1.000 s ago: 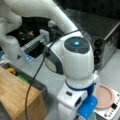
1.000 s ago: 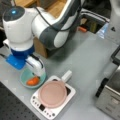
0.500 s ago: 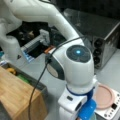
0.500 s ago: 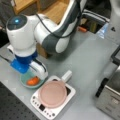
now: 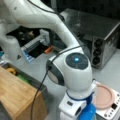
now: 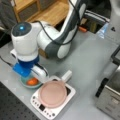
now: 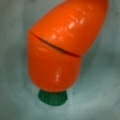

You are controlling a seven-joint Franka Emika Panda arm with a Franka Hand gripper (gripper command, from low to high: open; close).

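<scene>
An orange toy carrot (image 7: 60, 47) with a green stem end (image 7: 52, 97) fills the wrist view, lying on the pale teal inside of a bowl (image 7: 100, 90). In a front view the same carrot (image 6: 32, 81) rests in the teal bowl (image 6: 23, 83) near the table's front left. My gripper (image 6: 37, 77) points down right over the bowl, very near the carrot. Its fingers are hidden by the white hand and blue wrist mount (image 6: 23, 68). In a front view only the hand's top (image 5: 72, 110) shows at the bottom edge.
A pink pan (image 6: 52, 93) sits on a white induction cooker (image 6: 43, 110) right of the bowl. A metal oven (image 5: 102, 37) stands behind. A wooden cabinet (image 5: 17, 95) flanks the arm. The pan's white handle sticks out from it.
The arm has come down a little toward the bowl over the last second. The carrot, bowl and pan have stayed in place.
</scene>
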